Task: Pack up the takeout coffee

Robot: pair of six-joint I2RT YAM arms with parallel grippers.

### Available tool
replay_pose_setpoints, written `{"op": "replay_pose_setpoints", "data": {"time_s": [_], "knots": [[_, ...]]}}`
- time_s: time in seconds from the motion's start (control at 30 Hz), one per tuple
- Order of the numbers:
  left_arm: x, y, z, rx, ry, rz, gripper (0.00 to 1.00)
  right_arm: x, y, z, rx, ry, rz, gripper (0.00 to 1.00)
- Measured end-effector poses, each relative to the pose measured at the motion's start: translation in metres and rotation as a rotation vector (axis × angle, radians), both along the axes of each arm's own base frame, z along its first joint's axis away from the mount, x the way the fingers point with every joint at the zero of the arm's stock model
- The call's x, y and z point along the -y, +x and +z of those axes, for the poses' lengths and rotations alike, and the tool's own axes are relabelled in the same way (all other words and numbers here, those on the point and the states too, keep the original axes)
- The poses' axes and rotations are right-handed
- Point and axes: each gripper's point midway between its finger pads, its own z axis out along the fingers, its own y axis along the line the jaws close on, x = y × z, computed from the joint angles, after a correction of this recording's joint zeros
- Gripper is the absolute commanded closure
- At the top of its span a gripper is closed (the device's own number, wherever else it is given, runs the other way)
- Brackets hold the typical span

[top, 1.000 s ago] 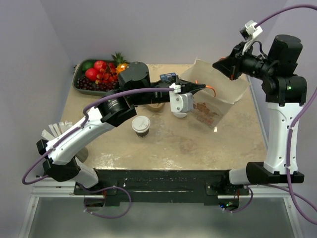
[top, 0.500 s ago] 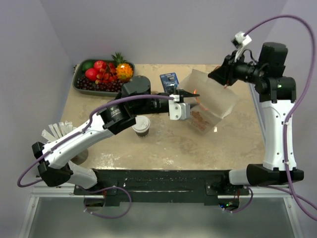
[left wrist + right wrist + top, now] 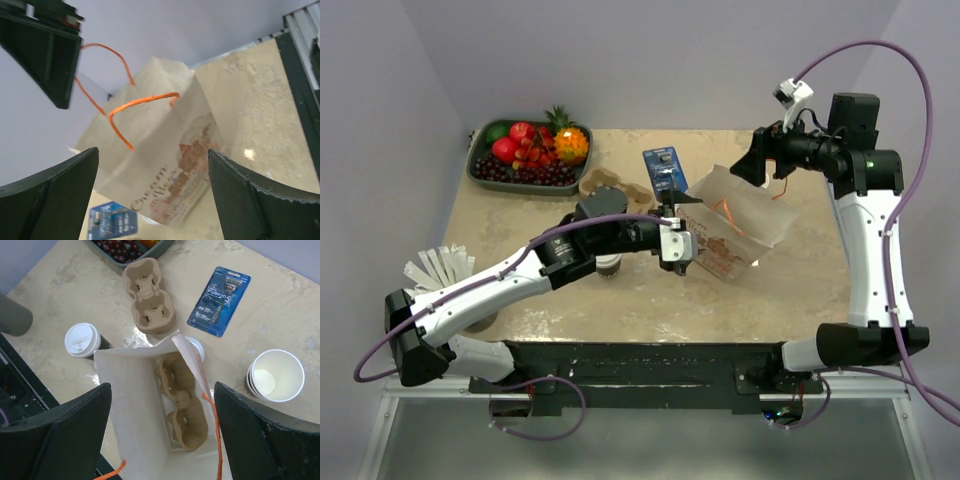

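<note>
Filling a nook between plain lilac walls, the worktop [image 3: 650, 300] is a mottled beige slab with a stone-like sheen. A dark tray of fruit [image 3: 473, 164] sits at its far-left corner, and a glossy blue razor pack [image 3: 219, 301] lies by the far edge. The takeout coffee [image 3: 82, 340], a brown paper cup under a round white plastic lid, stands upright left of the middle, outside the bag and apart from it. The cream paper bag [image 3: 130, 410], thin and creased with orange cord handles, gapes open right of the middle, with a ribbed moulded-pulp carrier [image 3: 182, 415] lying inside. The left tool [image 3: 152, 151] hovers before the bag, spread wide and empty. The right tool [image 3: 162, 385] is spread wide above the bag's mouth; a handle may hang from it, but that is unclear.
</note>
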Motion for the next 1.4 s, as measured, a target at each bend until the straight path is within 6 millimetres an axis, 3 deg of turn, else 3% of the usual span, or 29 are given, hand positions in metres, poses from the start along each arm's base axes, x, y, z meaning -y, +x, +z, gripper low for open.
{"op": "replay_pose_setpoints", "data": {"time_s": [0.1,0.23,0.4,0.57,0.6,0.67,0.7,0.73,0.77,0.8,0.83,0.9,1.1,1.23,1.4], "knots": [[0.001,0.007,0.019,0.066,-0.045,0.018,0.05,0.0,-0.002,0.002,0.009,-0.003,0.002,0.14],[0.001,0.01,0.026,0.13,-0.05,0.008,0.05,0.002,-0.004,-0.005,0.0,-0.014,-0.002,0.14],[0.015,0.007,0.023,0.174,-0.018,-0.07,0.07,0.007,-0.009,-0.01,0.002,-0.05,-0.009,0.14],[0.043,0.021,0.009,0.175,-0.013,-0.079,0.11,0.019,-0.023,-0.007,0.036,-0.119,-0.049,0.16],[0.05,0.025,0.005,0.17,-0.009,-0.077,0.14,0.021,-0.027,-0.007,0.042,-0.133,-0.06,0.21],[0.064,0.035,-0.006,0.161,0.001,-0.07,0.31,0.028,-0.032,-0.003,0.065,-0.164,-0.087,0.32],[0.068,0.038,-0.01,0.152,0.007,-0.068,0.39,0.03,-0.034,-0.002,0.074,-0.175,-0.097,0.47],[0.072,0.041,-0.015,0.146,0.015,-0.068,0.65,0.034,-0.036,-0.001,0.084,-0.19,-0.114,0.56],[0.075,0.042,-0.018,0.14,0.021,-0.071,0.8,0.037,-0.037,0.0,0.091,-0.204,-0.123,0.64],[0.076,0.042,-0.02,0.126,0.024,-0.072,0.92,0.039,-0.038,0.0,0.095,-0.214,-0.132,0.8],[0.077,0.041,-0.018,0.124,0.025,-0.079,1.0,0.041,-0.038,0.0,0.098,-0.224,-0.14,0.86],[0.077,0.039,-0.01,0.117,0.014,-0.087,1.0,0.044,-0.037,-0.002,0.094,-0.238,-0.146,1.0],[0.064,0.026,0.027,0.123,-0.03,-0.1,1.0,0.042,-0.032,-0.006,0.063,-0.249,-0.117,1.0],[0.054,0.013,0.058,0.136,-0.066,-0.103,1.0,0.037,-0.03,0.024,0.149,-0.228,-0.105,1.0],[0.035,0.001,0.101,0.159,-0.132,-0.09,1.0,0.03,-0.036,0.081,0.319,-0.188,-0.088,1.0]]}}
